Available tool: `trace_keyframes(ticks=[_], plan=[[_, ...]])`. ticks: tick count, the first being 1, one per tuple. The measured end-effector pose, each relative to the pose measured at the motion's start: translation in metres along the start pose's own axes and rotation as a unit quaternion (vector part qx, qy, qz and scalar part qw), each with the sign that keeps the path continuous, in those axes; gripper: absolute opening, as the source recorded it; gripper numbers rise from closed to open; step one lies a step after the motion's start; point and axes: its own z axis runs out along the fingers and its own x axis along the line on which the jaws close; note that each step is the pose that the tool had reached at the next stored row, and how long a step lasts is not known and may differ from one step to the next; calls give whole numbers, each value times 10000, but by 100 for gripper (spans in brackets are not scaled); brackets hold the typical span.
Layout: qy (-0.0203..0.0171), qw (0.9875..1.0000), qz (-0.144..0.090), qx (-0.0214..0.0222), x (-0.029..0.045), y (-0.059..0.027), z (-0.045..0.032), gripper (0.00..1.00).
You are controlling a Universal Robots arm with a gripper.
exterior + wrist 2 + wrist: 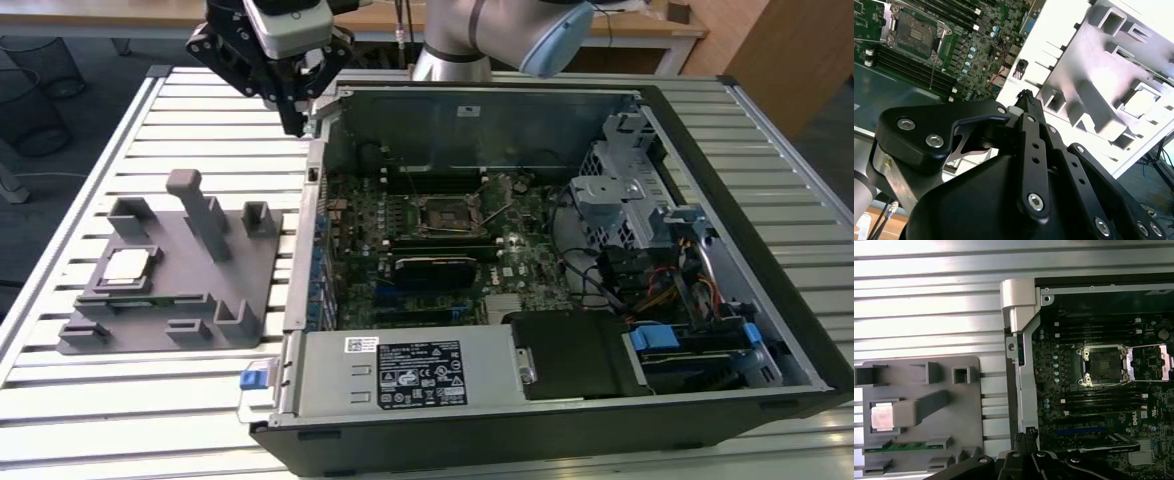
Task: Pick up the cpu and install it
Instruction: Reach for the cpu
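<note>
Over one corner of open black computer case (pixel 534 435), black two-finger gripper (pixel 296 122) hung with fingers (pixel 1030 150) pressed together, pinching nothing. Small flat square cpu (pixel 127 265), silvery-white metal top up, lay in recess of grey plastic fixture (pixel 147 335) on slatted metal table (pixel 134 420), well apart from gripper. Judged light, stiff, slick-topped, fragile underneath; hold best taken across opposite edges, kept level.

Holder (pixel 147 330) on table (pixel 134 420), at the exterior view's left of case (pixel 467 125). cpu (pixel 127 265) on holder. Socket (pixel 447 212) inside case. Gripper (pixel 296 125) above case's left wall, far end.
</note>
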Motion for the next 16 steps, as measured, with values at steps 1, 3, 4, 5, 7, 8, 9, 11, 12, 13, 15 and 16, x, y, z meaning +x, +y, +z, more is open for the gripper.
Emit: trace_keyframes(ticks=[1,3,4,5,7,8,9,11,12,13,15,16], plan=[[0,10000,0,0,10,-1,0,11],[0,10000,0,0,31,-2,1,11],[0,10000,0,0,41,-3,1,11],[0,10000,0,0,52,-4,1,11],[0,10000,0,0,75,-6,1,11],[0,10000,0,0,88,-7,1,11],[0,10000,0,0,100,-8,2,11],[0,10000,0,0,127,-10,2,11],[0,10000,0,0,140,-11,2,11],[0,10000,0,0,152,-12,2,11],[0,10000,0,0,175,-13,3,11],[0,10000,0,0,187,-14,4,11]])
